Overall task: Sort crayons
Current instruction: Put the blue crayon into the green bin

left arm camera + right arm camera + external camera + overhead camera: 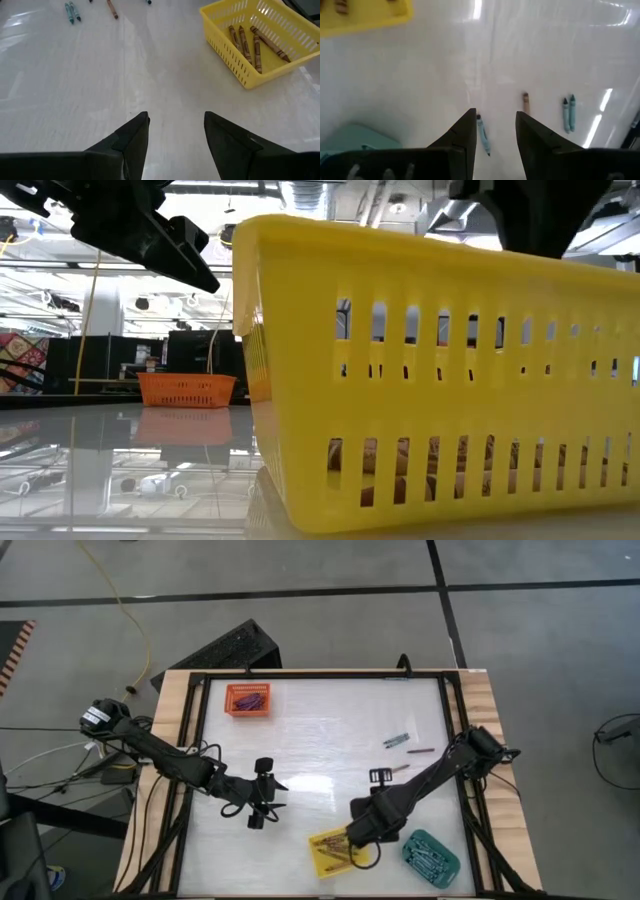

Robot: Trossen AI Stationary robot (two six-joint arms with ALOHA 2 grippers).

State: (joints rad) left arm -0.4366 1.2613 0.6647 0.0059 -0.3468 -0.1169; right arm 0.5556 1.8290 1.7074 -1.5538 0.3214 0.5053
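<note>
Nearest, at six o'clock, brownish-red crayons are seen lying in the yellow tray, beside which the right gripper is held spread and empty. At nine o'clock the left gripper is spread. Farther, toward two o'clock, teal crayons lie loose.

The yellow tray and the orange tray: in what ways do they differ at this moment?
The yellow tray lies at the near edge by the right gripper; the orange tray lies at the far left corner, away from both arms. The yellow tray holds brown crayons; the orange tray's contents look purplish and unclear. Both are slotted plastic baskets.
</note>
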